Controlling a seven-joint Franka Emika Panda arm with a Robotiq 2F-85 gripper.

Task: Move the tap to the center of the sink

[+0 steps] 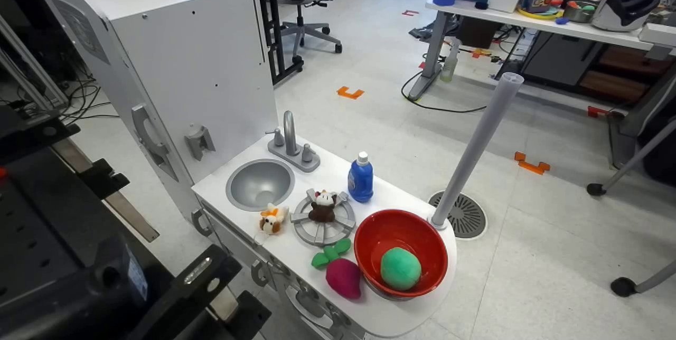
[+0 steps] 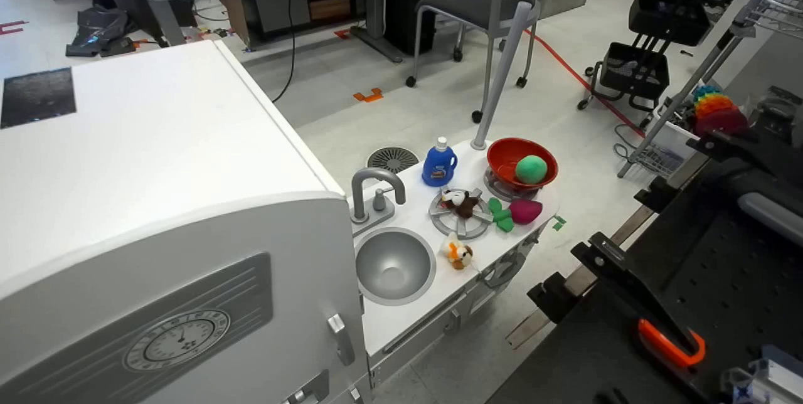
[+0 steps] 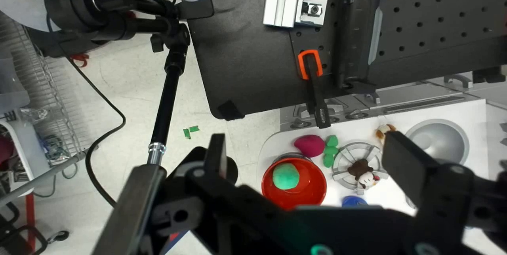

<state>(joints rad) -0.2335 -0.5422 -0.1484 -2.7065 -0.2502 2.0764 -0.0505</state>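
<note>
The silver-grey tap stands upright at the back edge of the white counter, behind the sink, a round metal basin. Both also show in an exterior view, where the tap's curved spout reaches to the right, toward the burner side, and its tip appears by the back rim of the sink, off its middle. In the wrist view the sink is at the right; the tap is mostly hidden behind the right finger. My gripper is open and empty, high above the counter. It is out of both exterior views.
A blue bottle stands beside the tap. Plush toys lie on the burner and beside the sink. A red bowl, a magenta toy vegetable and an upright pole are farther along. A tall toy fridge borders the sink.
</note>
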